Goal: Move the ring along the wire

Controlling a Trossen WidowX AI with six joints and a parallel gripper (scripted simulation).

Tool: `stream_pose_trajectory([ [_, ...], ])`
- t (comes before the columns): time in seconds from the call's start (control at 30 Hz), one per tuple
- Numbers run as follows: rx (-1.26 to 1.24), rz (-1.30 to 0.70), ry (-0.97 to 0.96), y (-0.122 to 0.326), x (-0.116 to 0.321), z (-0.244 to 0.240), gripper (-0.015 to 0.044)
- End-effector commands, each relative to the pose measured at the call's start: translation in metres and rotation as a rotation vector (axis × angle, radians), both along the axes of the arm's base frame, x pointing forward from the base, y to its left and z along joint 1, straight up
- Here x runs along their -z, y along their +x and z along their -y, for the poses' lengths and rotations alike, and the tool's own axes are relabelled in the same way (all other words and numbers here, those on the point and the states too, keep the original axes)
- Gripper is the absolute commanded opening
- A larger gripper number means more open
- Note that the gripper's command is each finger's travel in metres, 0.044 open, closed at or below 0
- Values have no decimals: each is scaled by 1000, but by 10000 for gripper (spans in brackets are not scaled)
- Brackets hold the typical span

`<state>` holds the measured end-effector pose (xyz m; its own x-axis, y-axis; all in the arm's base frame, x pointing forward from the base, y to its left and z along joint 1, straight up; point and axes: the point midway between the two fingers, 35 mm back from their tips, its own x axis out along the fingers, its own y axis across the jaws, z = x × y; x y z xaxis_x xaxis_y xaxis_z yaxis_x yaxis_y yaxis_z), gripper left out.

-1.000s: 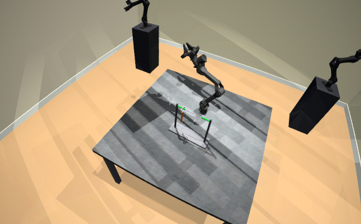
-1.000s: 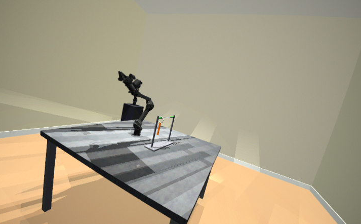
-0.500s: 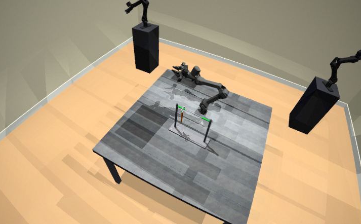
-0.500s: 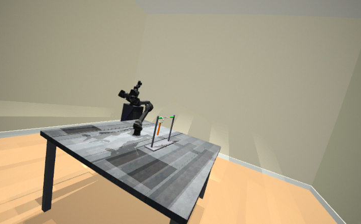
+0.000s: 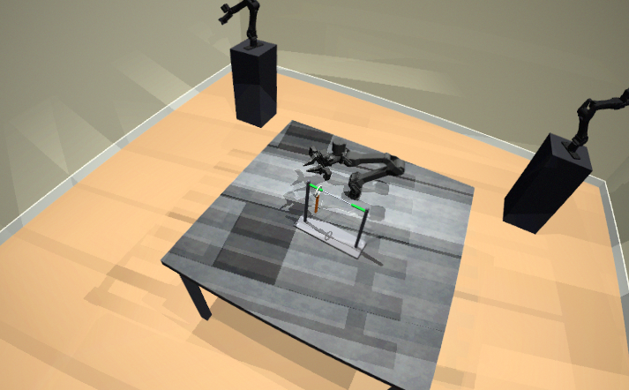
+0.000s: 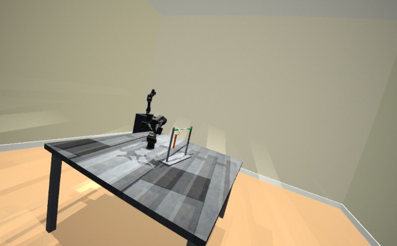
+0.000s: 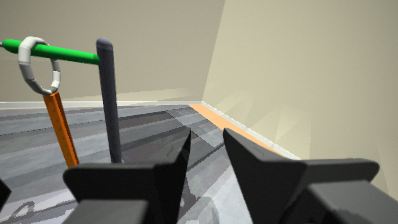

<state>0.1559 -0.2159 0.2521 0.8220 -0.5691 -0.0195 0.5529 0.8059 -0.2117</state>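
Reaching forward with narrow-set fingers (image 5: 305, 168) (image 6: 151, 126), a slim gap left between, nothing held. Off to one side, see the white ring (image 5: 315, 192) (image 6: 179, 131) (image 7: 25, 70) around the green stretch by the nearer post (image 5: 306, 203) (image 6: 169, 146) (image 7: 109, 100), its orange handle (image 5: 316, 204) (image 6: 174, 142) (image 7: 61, 130) hanging below. Likely to bump the handle or miss it if closing in without opening wider; likely to brush the grey wire (image 5: 339, 197) (image 6: 184, 129) if swinging in too high or dragging the ring while tilted. Beyond, look to the green stretch at the other post (image 5: 361, 229) (image 6: 188, 142). Underneath, set on a grey plank-patterned counter (image 5: 239, 271) (image 6: 102, 158) (image 7: 145, 125). Farther out, surrounded by orange floor (image 5: 89, 218) (image 6: 285, 207) and beige walls (image 5: 113, 28) (image 6: 255, 76) (image 7: 300, 60).
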Motion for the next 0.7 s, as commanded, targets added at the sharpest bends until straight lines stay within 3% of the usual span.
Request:
stream_pose_trajectory([
  [0.0, -167, -38, 77, 15, 46, -36, 160],
  [0.27, -489, -74, 233, 29, 127, -112, 160],
  [0.67, -516, -83, 247, 50, 123, -114, 160],
])
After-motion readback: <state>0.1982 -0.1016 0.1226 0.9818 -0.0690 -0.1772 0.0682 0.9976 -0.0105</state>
